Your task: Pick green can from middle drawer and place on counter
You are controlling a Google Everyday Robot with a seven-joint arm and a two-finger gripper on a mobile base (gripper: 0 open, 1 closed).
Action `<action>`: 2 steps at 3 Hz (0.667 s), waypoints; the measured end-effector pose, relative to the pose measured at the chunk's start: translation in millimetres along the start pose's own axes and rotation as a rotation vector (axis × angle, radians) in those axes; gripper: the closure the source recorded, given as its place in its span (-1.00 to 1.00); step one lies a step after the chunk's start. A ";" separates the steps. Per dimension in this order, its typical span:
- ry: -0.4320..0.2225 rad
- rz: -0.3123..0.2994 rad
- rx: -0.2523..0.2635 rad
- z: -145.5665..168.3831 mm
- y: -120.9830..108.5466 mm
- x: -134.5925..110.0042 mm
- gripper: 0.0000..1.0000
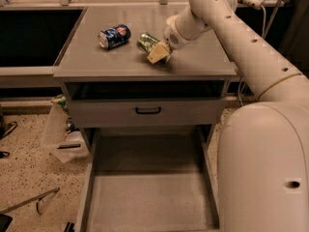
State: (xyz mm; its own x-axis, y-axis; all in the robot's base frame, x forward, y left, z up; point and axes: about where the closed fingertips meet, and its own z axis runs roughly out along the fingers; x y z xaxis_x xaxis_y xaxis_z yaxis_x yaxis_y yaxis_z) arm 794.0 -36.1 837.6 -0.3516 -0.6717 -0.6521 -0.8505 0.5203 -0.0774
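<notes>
The green can (144,40) lies on its side on the grey counter (198,62), near the middle of the top. My gripper (158,52) reaches in from the right and is at the can's right end, touching or partly covering it. The middle drawer (149,197) is pulled out at the bottom of the view, and its flat grey floor holds nothing.
A blue can (114,36) lies on the counter just left of the green can. A drawer face with a black handle (147,111) sits below the counter edge. My white arm and body (263,168) fill the right side. A plastic bin (62,139) stands on the floor at left.
</notes>
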 end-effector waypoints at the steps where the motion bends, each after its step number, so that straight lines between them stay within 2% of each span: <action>1: 0.000 0.000 0.000 0.1 0.0 0.0 -0.77; 2: 0.000 0.000 0.000 0.2 0.1 0.0 -1.00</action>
State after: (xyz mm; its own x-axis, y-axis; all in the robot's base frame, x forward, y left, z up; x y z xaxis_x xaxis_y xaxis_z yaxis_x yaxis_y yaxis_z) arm 794.0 -35.9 837.4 -0.3517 -0.6718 -0.6520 -0.8506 0.5201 -0.0771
